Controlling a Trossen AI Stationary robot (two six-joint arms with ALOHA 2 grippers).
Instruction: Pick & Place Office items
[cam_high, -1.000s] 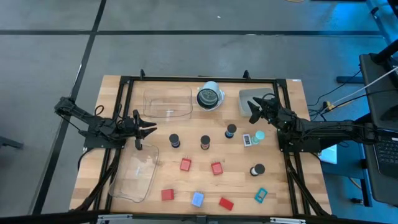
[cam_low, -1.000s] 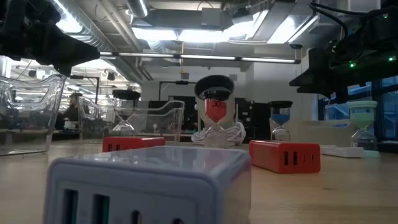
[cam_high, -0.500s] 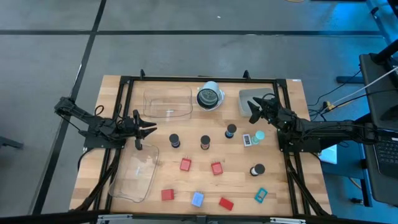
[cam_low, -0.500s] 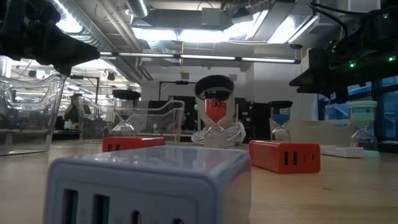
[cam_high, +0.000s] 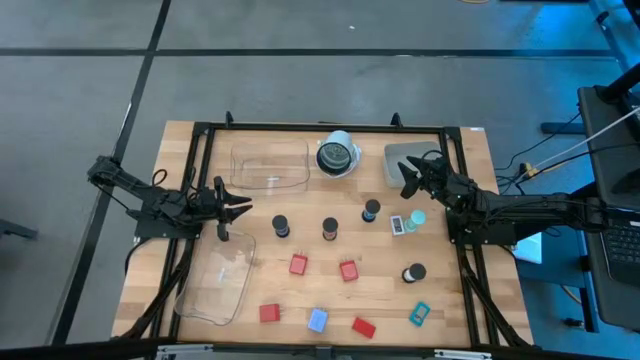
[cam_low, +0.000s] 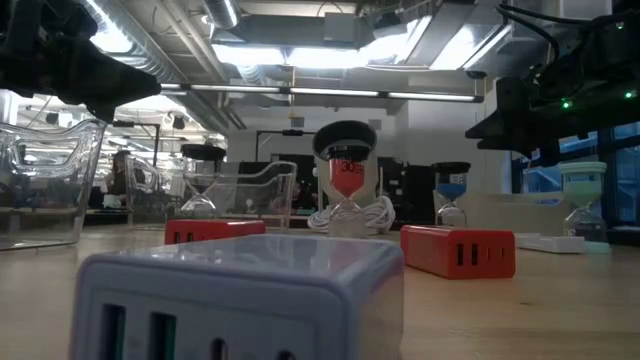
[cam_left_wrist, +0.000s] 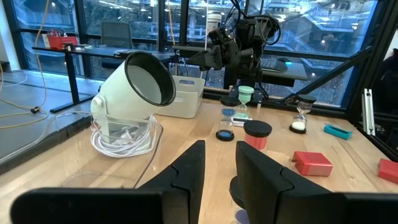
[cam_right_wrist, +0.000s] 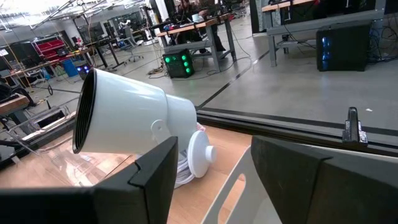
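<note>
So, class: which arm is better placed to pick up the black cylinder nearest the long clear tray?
Left, probably. The left gripper hangs open beside that black cylinder; the right gripper sits across the table.

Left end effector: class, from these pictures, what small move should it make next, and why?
Probably a short reach toward the nearest black-capped sand timer. The left end effector hangs open and empty beside it, above the clear tray, and all items lie loose on the table.

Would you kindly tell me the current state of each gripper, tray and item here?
left gripper: jaws open, empty.
right gripper: jaws open, empty.
back tray: empty.
front tray: empty.
black-capped timers: upright, unplaced.
red blocks: lying flat, unplaced.
</note>
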